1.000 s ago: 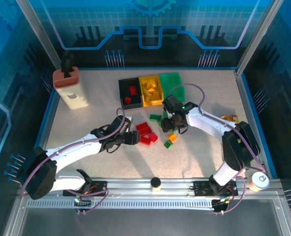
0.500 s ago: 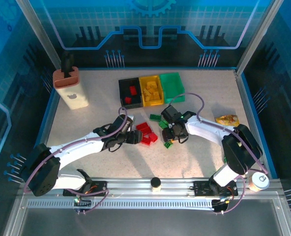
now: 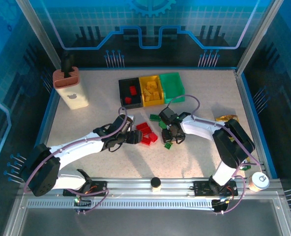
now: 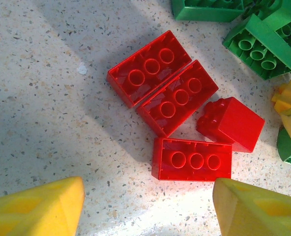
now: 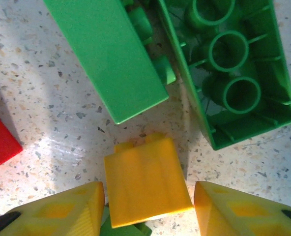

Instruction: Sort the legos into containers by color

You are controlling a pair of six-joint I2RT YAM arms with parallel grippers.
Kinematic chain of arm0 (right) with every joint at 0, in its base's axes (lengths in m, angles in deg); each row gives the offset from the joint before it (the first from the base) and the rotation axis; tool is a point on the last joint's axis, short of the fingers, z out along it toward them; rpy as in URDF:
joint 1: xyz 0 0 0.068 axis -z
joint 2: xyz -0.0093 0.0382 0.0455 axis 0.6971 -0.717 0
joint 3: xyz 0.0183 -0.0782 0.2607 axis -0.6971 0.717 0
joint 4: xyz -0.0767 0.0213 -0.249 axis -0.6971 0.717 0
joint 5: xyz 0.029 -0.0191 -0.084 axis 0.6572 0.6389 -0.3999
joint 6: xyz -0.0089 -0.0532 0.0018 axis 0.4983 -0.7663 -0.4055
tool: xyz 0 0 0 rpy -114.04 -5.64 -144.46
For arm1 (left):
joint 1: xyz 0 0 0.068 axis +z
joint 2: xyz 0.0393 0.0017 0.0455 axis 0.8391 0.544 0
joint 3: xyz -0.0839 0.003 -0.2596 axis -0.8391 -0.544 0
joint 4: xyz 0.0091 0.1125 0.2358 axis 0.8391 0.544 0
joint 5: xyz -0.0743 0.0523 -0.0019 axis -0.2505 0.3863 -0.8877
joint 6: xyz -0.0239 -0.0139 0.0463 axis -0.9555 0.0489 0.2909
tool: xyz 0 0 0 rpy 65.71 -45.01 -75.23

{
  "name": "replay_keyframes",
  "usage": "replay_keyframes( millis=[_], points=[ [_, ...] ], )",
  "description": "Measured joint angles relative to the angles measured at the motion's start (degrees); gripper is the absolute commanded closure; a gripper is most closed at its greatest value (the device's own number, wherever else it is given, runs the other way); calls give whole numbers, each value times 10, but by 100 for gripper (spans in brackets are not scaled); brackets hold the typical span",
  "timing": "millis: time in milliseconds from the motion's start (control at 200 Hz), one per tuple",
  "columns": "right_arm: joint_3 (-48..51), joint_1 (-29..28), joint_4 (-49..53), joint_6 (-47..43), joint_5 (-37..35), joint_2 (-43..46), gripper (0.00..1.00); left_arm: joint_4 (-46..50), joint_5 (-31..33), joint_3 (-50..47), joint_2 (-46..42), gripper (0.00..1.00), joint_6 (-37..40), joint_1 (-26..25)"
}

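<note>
R gripper (image 5: pixel 148 205) astride yellow lego (image 5: pixel 145 187)

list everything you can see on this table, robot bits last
black bin: one, black, far centre, left end of the row
yellow bin: one, yellow, middle of the row, holds yellow pieces
green bin: one, green, right end of the row
red legos: four, red, clustered mid-table; two more in the black bin
green legos: several, green, loose to the right of the red cluster
yellow lego: one, yellow, beside the green legos
beige holder: one, beige and brown, far left
snack bag: one, yellow, right side
left claw: one, yellow fingers, open, facing the red legos
right claw: one, yellow fingers, flanking the yellow lego, grip unclear
</note>
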Motion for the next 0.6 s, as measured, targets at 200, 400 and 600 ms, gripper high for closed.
replay_keyframes(
  millis=[200,400,600],
  points=[
    [0,0,-6,8,-2,-13,63,-9,0,-4,0,30,0,0],
    [-8,-2,0,11,-9,-14,70,-14,0,-4,0,31,0,0],
    [-47,-7,19,5,-19,-10,71,-14,0,-4,0,31,0,0]
  ],
)
